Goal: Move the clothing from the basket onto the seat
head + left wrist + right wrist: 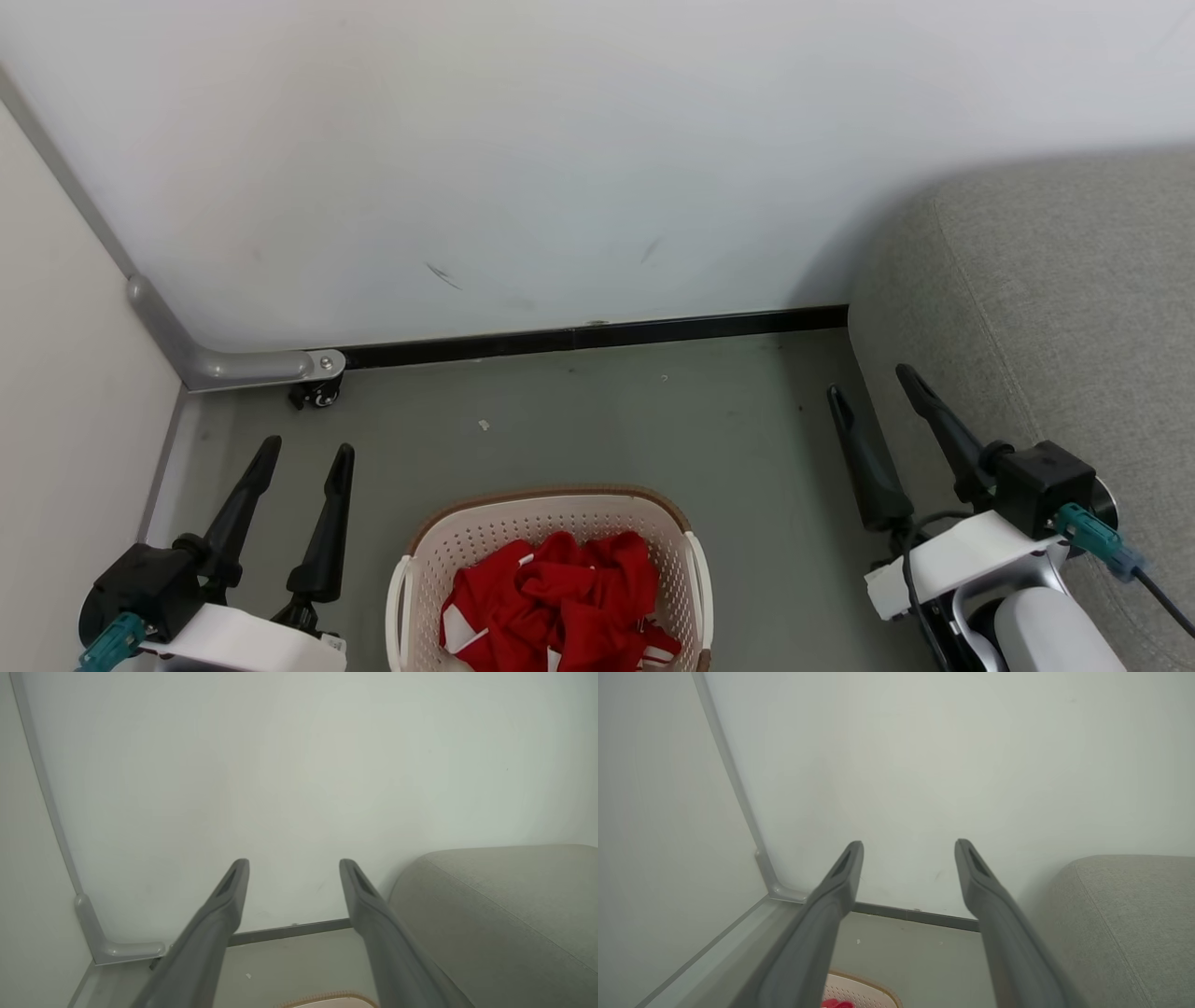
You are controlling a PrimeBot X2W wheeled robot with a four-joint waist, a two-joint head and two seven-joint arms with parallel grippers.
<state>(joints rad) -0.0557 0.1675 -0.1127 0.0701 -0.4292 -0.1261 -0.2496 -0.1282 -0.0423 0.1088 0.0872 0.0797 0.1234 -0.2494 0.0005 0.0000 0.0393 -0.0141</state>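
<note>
1. Laundry basket (467, 546): lower centre of the head view, standing on the floor. It is oval, cream-white plastic, with finely perforated walls, a brown rim and a white loop handle on each side.
2. Red sports garments (560, 597): we find them inside the basket, crumpled in one heap. The fabric is thin and creased, with white trim showing at the heap's lower left.
3. Sofa cushion (1074, 308): right side of the frame. It has grey woven upholstery, a rounded corner and one stitched seam running down its face.
4. Left gripper (308, 446): lower left, just left of the basket. Its two long, dark, tapered fingers are spread wide and hold nothing.
5. Right gripper (868, 381): lower right, between the basket and the cushion. Its fingers are likewise parted and empty, and the outer one overlaps the cushion's edge in the frame.
6. Floor (653, 420): centre; smooth, matt grey-green, with a few pale specks.
7. Wall (560, 140): upper frame; smooth white with faint dark scuffs.
8. Skirting strip (597, 334): a glossy black band along the wall's foot.
9. Metal frame bar (224, 366): middle left; a curved grey bar.
10. Caster (322, 394): small and black, under the bar's end.
</note>
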